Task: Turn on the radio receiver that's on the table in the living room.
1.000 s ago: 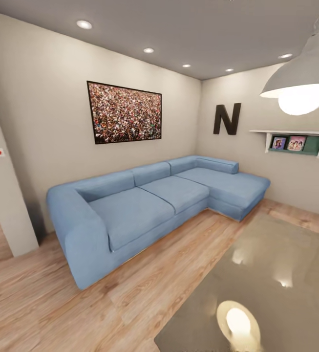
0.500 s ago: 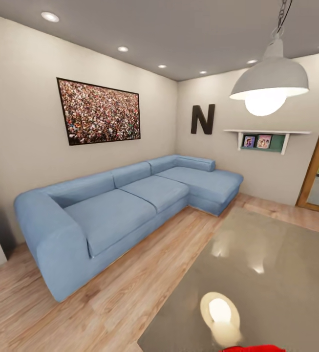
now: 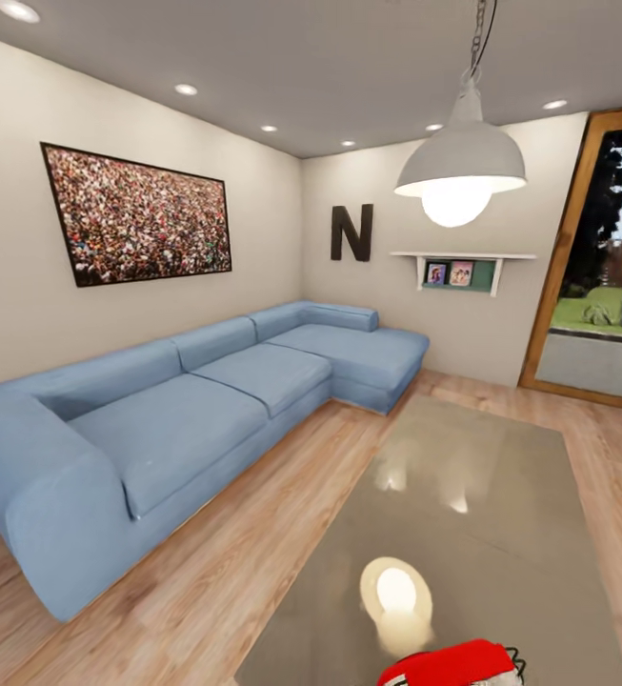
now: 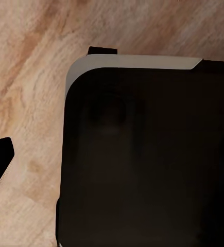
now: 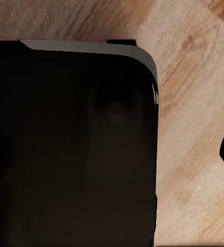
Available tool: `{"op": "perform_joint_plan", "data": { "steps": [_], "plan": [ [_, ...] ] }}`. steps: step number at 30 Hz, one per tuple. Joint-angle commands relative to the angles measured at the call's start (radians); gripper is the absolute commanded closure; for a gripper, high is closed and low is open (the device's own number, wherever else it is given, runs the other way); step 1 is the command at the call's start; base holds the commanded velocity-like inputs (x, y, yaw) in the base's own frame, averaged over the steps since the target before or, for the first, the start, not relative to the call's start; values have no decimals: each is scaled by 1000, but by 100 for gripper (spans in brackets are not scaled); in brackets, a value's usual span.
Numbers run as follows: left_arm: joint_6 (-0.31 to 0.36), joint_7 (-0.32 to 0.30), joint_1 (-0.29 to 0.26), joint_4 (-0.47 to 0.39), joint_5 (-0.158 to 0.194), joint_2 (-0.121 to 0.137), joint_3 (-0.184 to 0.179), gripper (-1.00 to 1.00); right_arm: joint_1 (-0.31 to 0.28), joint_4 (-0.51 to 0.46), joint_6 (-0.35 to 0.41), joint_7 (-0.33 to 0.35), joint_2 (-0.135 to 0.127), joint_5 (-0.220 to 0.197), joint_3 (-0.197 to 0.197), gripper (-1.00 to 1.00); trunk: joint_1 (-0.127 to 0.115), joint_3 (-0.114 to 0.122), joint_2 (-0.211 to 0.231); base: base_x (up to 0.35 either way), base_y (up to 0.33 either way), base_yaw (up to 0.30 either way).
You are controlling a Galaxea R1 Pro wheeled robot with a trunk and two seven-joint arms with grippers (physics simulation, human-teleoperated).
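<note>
Living room ahead: blue sectional sofa (image 3: 187, 419) runs along the wall at nine o'clock, a dark "N" (image 3: 351, 232) hangs at twelve, and the dome pendant lamp (image 3: 460, 167) glows above. At six o'clock the glossy table (image 3: 501, 476) mirrors that lamp, and the red radio receiver (image 3: 451, 664) peeks up at its near edge. Both wrist cameras look down past a dark body onto plank floor (image 4: 34, 67); either end effector's grip state, I cannot tell.
</note>
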Motion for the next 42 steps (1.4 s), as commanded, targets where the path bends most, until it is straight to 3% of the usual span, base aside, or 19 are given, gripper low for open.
{"op": "perform_joint_plan", "data": {
  "steps": [1,42],
  "plan": [
    [0,0,0,0,0,0,0,-100,0,0,0,0,0,0,0,-100,0,0,0,0,0,-282],
    [1,5,0,0,0,0,1,-100,0,0,0,0,0,0,0,-100,0,0,0,0,0,-282]
  ]
}}
